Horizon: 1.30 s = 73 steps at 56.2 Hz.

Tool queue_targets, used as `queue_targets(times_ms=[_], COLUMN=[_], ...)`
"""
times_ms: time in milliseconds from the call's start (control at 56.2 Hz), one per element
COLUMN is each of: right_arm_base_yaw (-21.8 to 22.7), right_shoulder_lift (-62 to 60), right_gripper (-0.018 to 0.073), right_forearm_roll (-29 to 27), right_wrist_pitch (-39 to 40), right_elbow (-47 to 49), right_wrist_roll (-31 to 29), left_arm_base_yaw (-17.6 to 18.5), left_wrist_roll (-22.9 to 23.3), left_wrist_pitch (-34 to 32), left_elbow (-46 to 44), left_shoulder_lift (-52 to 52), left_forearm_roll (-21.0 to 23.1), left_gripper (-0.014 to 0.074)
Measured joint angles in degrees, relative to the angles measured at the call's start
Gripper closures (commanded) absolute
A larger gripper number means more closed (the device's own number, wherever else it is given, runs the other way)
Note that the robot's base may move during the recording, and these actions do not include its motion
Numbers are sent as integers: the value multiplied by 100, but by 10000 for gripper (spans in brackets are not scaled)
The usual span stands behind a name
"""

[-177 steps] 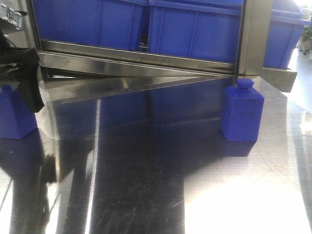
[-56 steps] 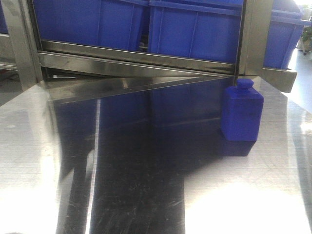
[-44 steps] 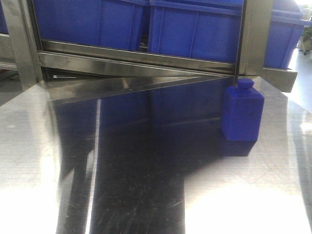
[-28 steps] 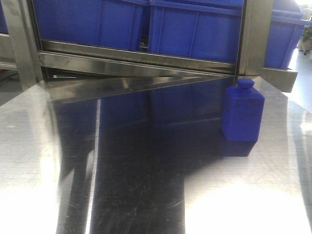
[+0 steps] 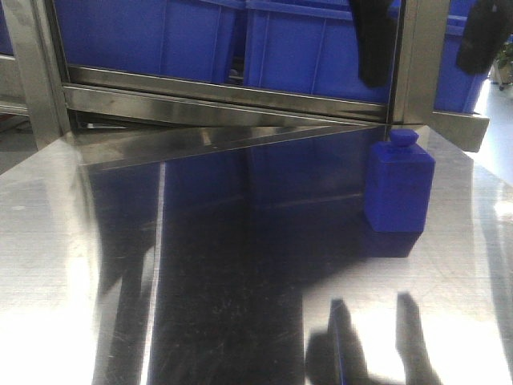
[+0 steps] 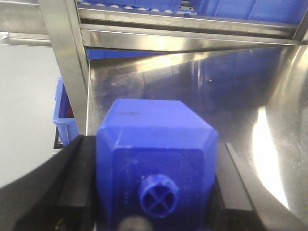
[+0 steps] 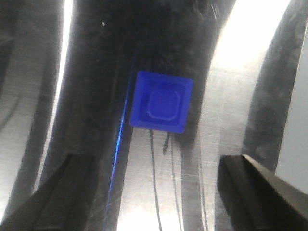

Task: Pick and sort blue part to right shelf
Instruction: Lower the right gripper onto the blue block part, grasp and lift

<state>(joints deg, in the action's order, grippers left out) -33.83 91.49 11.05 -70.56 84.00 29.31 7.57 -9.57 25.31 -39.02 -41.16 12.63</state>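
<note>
A blue bottle-shaped part (image 5: 399, 186) stands upright on the steel table (image 5: 200, 265) at the right, close to the shelf post. My right gripper (image 5: 426, 38) hangs open above it, with dark fingers (image 5: 373, 40) on either side of the post. In the right wrist view the part (image 7: 161, 102) shows from above, ahead of the open right gripper (image 7: 159, 192). My left gripper (image 6: 156, 192) is out of the front view. It is shut on another blue part (image 6: 156, 144), whose round cap faces the camera.
Blue bins (image 5: 321, 48) fill the steel shelf at the back. A shelf post (image 5: 417, 64) rises right behind the standing part. In the left wrist view another post (image 6: 67, 62) stands at the table's left edge, with a blue bin (image 6: 62, 113) below it.
The right gripper's fingers have come into the top of the front view above the standing part, and their shadow falls on the table's front. The left gripper with its part left the view earlier.
</note>
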Motion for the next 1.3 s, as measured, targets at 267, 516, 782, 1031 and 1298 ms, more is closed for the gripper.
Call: queue_targets(times_ms=[267, 516, 782, 1031, 1298], right_arm_base_yaw=[254, 384, 395, 395, 395], right_shoulder_lift=[632, 1015, 1548, 1671, 1635], right_gripper=[-59, -59, -57, 153, 363], right_forearm_roll=[0, -58, -67, -67, -44], right_wrist_pitch=[164, 528, 750, 837, 861], right_elbow=[0, 0, -82, -96, -96], right_wrist_roll=[182, 195, 183, 183, 183], left_arm_base_yaw=[0, 0, 0, 0, 0], left_wrist_roll=[0, 0, 0, -10, -10], left_wrist_pitch=[0, 0, 0, 0, 0], left_elbow=[0, 0, 0, 0, 0], left_shoulder_lift=[0, 0, 0, 0, 0], left_forearm_roll=[11, 31, 45, 45, 50], left_gripper=[354, 354, 354, 354, 354])
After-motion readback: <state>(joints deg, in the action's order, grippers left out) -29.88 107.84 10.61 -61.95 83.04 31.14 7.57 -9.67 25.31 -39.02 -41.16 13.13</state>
